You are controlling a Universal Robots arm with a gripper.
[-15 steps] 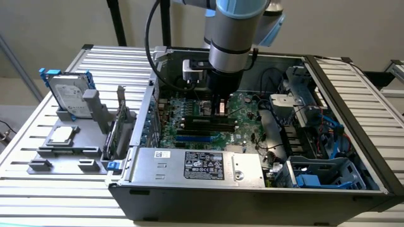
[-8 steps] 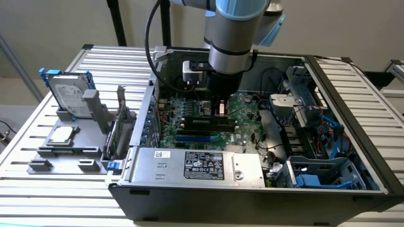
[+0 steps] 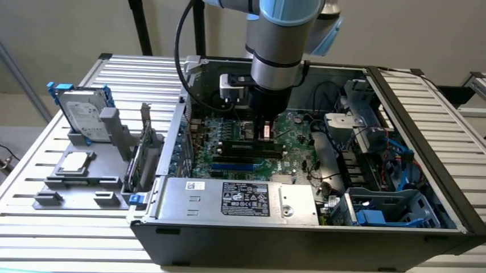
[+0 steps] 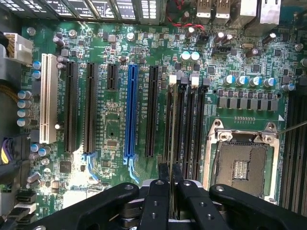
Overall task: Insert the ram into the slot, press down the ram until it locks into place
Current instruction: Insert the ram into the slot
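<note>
Your gripper (image 4: 170, 168) is pinched almost closed on the ram (image 4: 171, 139), held edge-on. The slot (image 3: 247, 146) sits directly beneath it. Can't tell if it's seated.

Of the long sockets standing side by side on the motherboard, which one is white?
The white socket at the end of the row. The black sockets stand next to it, and the blue socket lies further along.

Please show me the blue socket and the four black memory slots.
blue socket (image 4: 130, 110): wrist view, middle of its length.
black memory slots (image 4: 198, 127): wrist view, middle of one outer slot.
</note>
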